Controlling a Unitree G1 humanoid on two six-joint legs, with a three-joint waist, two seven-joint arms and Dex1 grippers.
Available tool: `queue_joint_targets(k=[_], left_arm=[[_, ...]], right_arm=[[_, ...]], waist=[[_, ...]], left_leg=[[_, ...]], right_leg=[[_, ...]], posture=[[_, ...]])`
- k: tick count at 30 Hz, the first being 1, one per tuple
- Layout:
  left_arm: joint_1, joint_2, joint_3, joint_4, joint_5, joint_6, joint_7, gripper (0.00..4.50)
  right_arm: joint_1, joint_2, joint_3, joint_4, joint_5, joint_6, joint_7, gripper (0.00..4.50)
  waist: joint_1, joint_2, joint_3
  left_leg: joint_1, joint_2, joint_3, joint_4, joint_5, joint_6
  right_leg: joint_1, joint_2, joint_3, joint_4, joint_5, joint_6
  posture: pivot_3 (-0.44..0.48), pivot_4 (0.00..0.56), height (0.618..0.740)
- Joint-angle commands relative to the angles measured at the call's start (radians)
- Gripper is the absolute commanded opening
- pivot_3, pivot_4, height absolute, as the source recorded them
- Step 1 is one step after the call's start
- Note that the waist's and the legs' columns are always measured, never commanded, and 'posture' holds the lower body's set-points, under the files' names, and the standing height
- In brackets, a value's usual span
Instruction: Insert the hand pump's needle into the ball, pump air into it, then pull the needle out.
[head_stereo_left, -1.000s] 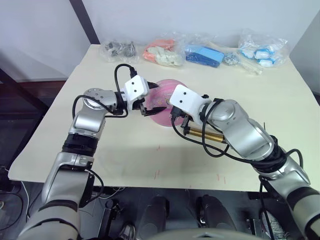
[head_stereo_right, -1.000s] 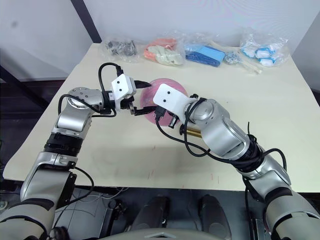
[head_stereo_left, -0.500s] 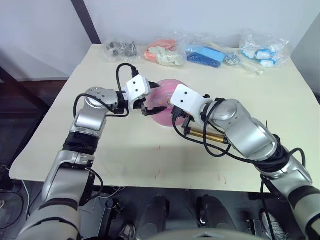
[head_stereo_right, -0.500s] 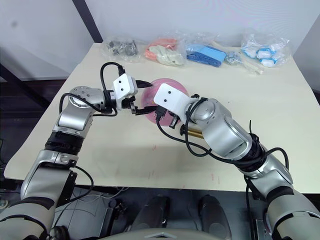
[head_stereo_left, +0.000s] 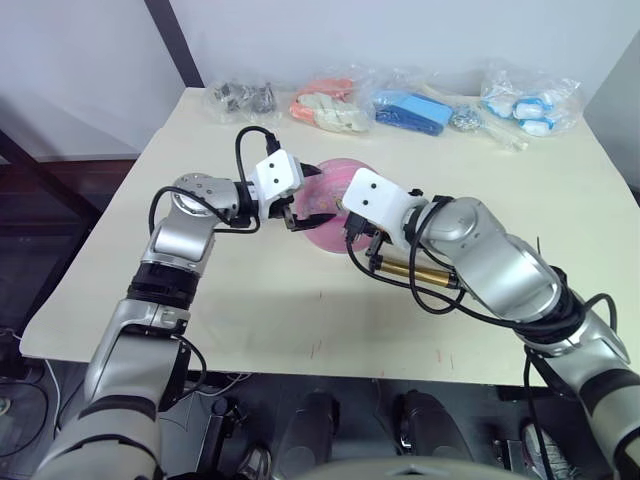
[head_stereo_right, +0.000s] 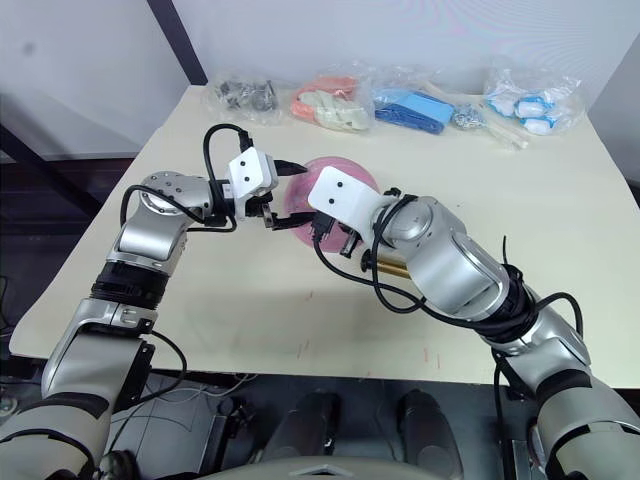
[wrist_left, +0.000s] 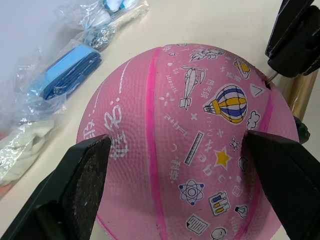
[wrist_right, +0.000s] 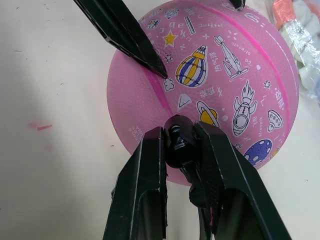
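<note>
- While the right end effector (wrist_right: 181, 145) is clamped on the black fitting at the tip of the hose, the step in hand reads as seating the needle (wrist_left: 269, 79) in the valve hole; the pin stands at the hole in the left wrist view, how deep I cannot tell.
- Advice: drive along the needle's own axis, straight toward the ball's centre; any sideways load could bend the pin or tear the valve.
- Left end effector (wrist_left: 185, 165) stands wide, its two fingers (wrist_left: 82, 175) bracketing the ball (wrist_left: 190, 130) on opposite sides; whether the pads press the rubber I cannot tell. It should brace firmly so the ball does not roll away under the push.
- Ball rests on the desk (head_stereo_left: 250, 300), directly ahead of the right end effector and touching its fitting, between the two arms.
- Hand pump (head_stereo_left: 415, 270) lies on the desk just beside the ball, under the right forearm; barrel partly hidden.
- Bagged items (head_stereo_left: 405, 108) lie along the far edge, close together.
</note>
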Motion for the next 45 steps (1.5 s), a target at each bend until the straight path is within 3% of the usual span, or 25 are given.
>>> queue_joint_targets(k=[1,20,27,36,45], left_arm=[[0.055,0.029,-0.053,0.174,0.151,0.078,0.097,4.50],[0.025,0.021,-0.068,0.224,0.158,0.063,0.105,4.50],[0.011,0.009,-0.066,0.258,0.171,0.044,0.107,4.50],[0.029,0.003,-0.031,0.232,0.135,0.023,0.082,4.50],[0.058,0.004,0.055,0.145,0.038,0.066,0.026,4.50]], right_arm=[[-0.050,0.006,-0.023,-0.165,0.055,-0.006,0.026,0.35],[-0.058,-0.004,-0.029,-0.181,0.093,0.019,0.011,0.35],[-0.067,-0.017,-0.034,-0.188,0.127,0.025,-0.014,0.35],[-0.023,-0.084,-0.074,-0.198,0.148,0.024,-0.038,0.35],[0.091,-0.098,-0.239,-0.230,0.214,0.032,-0.039,0.35]], waist=[[0.000,0.000,0.000],[-0.010,0.002,-0.008],[-0.038,0.006,-0.026],[-0.035,0.006,-0.031],[-0.036,0.007,-0.031]], left_leg=[[0.000,0.000,0.000,0.000,0.000,0.000],[0.001,-0.001,0.000,0.000,0.000,0.000],[0.038,0.000,0.001,-0.012,0.000,0.001],[0.038,0.000,-0.005,-0.015,0.000,0.000],[0.036,0.000,-0.005,-0.016,0.000,0.000]], right_leg=[[0.000,0.000,0.000,0.000,0.000,0.000],[0.000,-0.001,0.001,0.000,0.000,0.000],[0.031,0.000,0.003,-0.004,-0.009,0.007],[0.029,0.000,0.004,-0.005,-0.009,0.006],[0.028,0.001,0.005,-0.006,-0.009,0.006]], posture=[[0.000,0.150,0.740],[0.000,0.150,0.740],[0.000,0.150,0.740],[0.000,0.150,0.740],[0.000,0.150,0.740]])
